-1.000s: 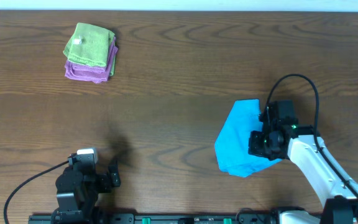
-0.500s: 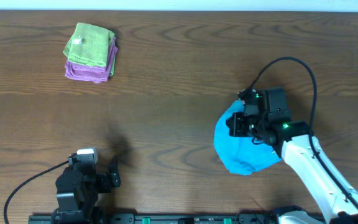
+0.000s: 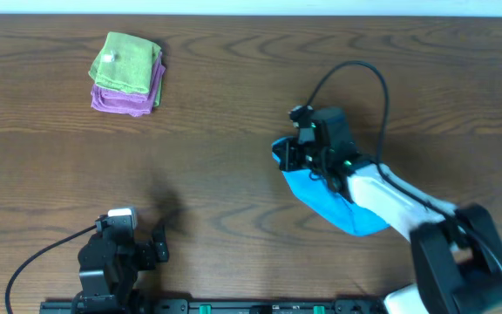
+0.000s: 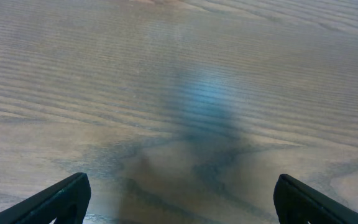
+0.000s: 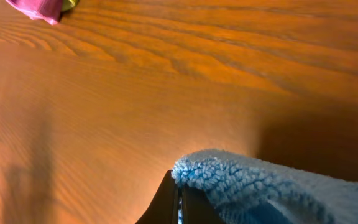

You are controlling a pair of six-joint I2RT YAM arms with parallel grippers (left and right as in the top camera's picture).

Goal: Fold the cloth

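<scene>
The blue cloth [image 3: 334,203] lies bunched on the table right of centre. My right gripper [image 3: 288,155] is shut on its left edge and holds that edge lifted, stretched toward the upper left. In the right wrist view the fuzzy blue cloth [image 5: 260,186] hangs from the closed fingertips [image 5: 178,196] above the wood. My left gripper [image 3: 159,242] rests at the front left, open and empty; its view shows both fingertips wide apart [image 4: 179,199] over bare wood.
A folded stack of a green cloth [image 3: 127,63] on a purple cloth [image 3: 125,100] sits at the far left; its purple corner shows in the right wrist view [image 5: 36,9]. The right arm's black cable [image 3: 347,74] arcs above the cloth.
My right gripper has moved up and to the left, dragging the blue cloth's edge with it, so the cloth has shifted and stretched leftward. The left arm has not moved.
</scene>
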